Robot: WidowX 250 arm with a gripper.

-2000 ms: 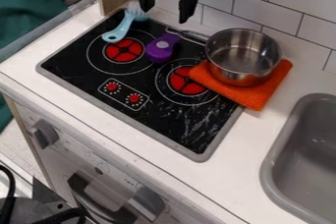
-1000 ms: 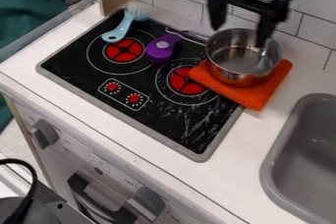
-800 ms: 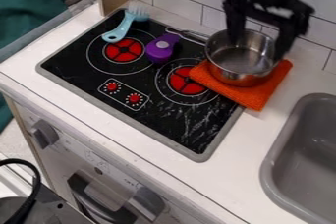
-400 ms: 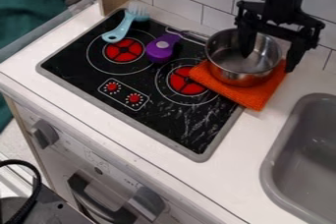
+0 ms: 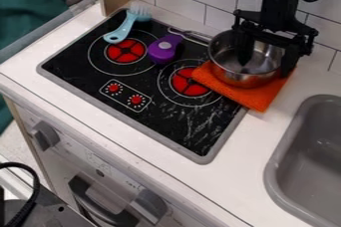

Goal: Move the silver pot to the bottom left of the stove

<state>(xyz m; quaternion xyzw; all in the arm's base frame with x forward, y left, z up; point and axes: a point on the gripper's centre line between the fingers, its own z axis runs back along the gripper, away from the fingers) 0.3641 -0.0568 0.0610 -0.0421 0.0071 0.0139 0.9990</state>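
Pot (image 5: 240, 79), silver, one: upright on an orange cloth (image 5: 259, 99), which lies across the back right corner of the stove (image 5: 166, 127) and onto the counter (image 5: 256, 146); wire handle towards the stove's back edge. Gripper (image 5: 266, 70), black, one: over the pot, fingers apart, one inside, the other outside the right wall; contact cannot be told. Brush (image 5: 120, 32), light blue, one: at the stove's back left corner. Purple toy (image 5: 162, 51), one: near the back edge, between the burners.
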